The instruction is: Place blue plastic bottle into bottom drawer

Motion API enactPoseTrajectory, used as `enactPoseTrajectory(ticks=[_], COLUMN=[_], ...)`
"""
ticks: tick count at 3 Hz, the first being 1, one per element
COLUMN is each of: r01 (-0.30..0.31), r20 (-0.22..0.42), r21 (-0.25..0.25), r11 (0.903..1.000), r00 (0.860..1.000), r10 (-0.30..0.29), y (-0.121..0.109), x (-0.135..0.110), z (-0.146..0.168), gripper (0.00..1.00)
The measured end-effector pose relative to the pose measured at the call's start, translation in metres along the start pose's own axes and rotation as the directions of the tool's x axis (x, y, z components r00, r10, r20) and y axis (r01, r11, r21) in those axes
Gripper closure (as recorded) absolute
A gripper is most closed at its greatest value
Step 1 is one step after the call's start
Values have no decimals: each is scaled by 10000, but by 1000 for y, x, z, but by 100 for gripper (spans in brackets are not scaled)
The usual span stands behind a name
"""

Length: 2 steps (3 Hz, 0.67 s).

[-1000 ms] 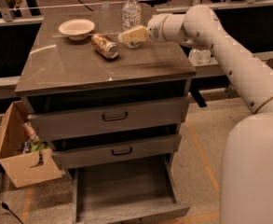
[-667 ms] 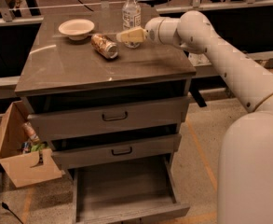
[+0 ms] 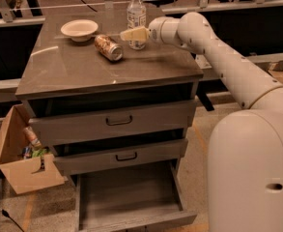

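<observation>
Blue plastic bottle (image 3: 136, 13) stands upright; my gripper (image 3: 132, 33) sits at its label, grip state unclear; I'd centre mid-body.

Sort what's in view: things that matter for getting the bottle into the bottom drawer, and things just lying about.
For the job:
blue plastic bottle, upright at the back of the cabinet top
gripper, at the bottle's lower part
bottom drawer, pulled open

Lying about:
bowl and dented can on the top
top drawer, middle drawer
cardboard box beside the cabinet
</observation>
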State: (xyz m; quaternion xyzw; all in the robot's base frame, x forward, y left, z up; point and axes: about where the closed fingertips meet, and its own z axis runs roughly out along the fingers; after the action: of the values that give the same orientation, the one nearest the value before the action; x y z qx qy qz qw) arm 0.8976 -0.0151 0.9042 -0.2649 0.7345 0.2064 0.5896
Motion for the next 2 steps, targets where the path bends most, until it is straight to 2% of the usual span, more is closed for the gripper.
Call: enactPoseTrajectory(ticks=[2], r01=[334], r20=[455], r21=[-423], r11=[9985], r00=[9985], r10=[-315], y=[1], x=[-15], z=[28], gripper=[47])
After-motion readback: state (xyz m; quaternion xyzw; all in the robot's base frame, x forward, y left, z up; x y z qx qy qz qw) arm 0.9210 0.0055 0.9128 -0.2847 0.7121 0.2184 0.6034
